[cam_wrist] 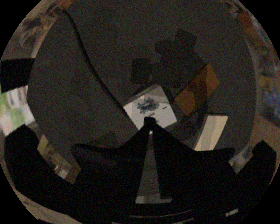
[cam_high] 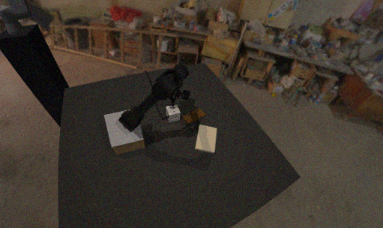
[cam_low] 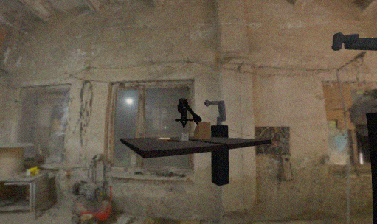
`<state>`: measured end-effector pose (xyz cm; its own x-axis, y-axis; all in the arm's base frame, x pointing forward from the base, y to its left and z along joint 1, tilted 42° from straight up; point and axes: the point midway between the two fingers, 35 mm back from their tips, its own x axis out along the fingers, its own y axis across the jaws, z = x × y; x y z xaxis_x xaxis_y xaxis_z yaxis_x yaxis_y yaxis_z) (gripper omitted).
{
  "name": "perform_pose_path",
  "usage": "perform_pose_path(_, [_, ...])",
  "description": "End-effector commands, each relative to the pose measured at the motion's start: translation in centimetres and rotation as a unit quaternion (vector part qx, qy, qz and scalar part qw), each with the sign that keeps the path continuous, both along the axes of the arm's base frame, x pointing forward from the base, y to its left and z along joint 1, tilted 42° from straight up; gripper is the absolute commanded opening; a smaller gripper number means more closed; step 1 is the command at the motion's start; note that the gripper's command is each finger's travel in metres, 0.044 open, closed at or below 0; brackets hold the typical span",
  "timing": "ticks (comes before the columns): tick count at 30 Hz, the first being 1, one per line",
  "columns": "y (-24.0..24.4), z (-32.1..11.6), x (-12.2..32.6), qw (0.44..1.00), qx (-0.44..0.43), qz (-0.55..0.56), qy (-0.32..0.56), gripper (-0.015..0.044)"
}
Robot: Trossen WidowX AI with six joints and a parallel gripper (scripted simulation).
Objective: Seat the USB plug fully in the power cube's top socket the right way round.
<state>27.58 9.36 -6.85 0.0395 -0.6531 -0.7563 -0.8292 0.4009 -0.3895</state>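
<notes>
likely light and stiff, best held by its body
my black metal gripper [cam_high: 173,103] [cam_low: 184,129] [cam_wrist: 151,127] clenched the small dark usb plug [cam_wrist: 150,120] above the white boxy power cube [cam_high: 173,114] [cam_low: 184,137] [cam_wrist: 164,115].
</notes>
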Motion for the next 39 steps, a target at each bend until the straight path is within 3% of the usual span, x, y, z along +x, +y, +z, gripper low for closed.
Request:
perform_pose_path(1, [0.01,-0.04,0.02,0.998,-0.002,0.042,0.036,0.0])
perform_pose_path(20, [0.01,-0.04,0.02,0.957,-0.011,0.221,0.19,0.0])
perform_pose_path(39, [-0.01,-0.08,0.03,0.957,-0.009,0.221,0.189,0.0])
